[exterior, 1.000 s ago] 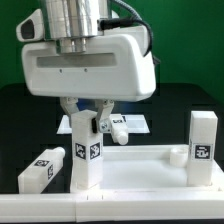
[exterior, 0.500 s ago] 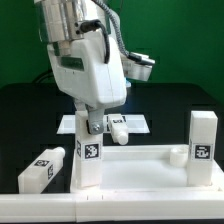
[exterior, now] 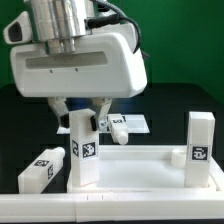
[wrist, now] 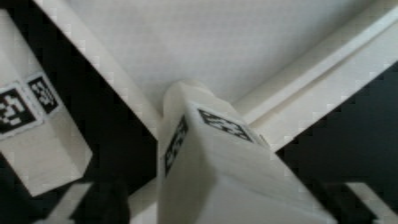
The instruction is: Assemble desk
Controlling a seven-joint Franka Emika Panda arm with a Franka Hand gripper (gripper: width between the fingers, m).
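Note:
The white desk tabletop [exterior: 140, 168] lies flat at the front. One white tagged leg [exterior: 82, 148] stands upright in its corner on the exterior view's left. My gripper [exterior: 84, 110] hangs straight over that leg, open, a finger on each side of its top. In the wrist view the same leg [wrist: 222, 160] rises between the fingers of my gripper [wrist: 222, 208], with a dark gap on either side, above the tabletop [wrist: 196, 40]. A second leg [exterior: 202, 148] stands upright at the corner on the exterior view's right.
A loose tagged leg [exterior: 40, 168] lies on the black table at the exterior view's left, also seen as the leg [wrist: 27, 100] in the wrist view. Another leg [exterior: 118, 126] lies on the marker board [exterior: 138, 122] behind the tabletop.
The gripper has turned about the upright leg, from square-on to sideways and back to square-on. Its fingers now stand wider, off the leg's sides. The leg stays upright.

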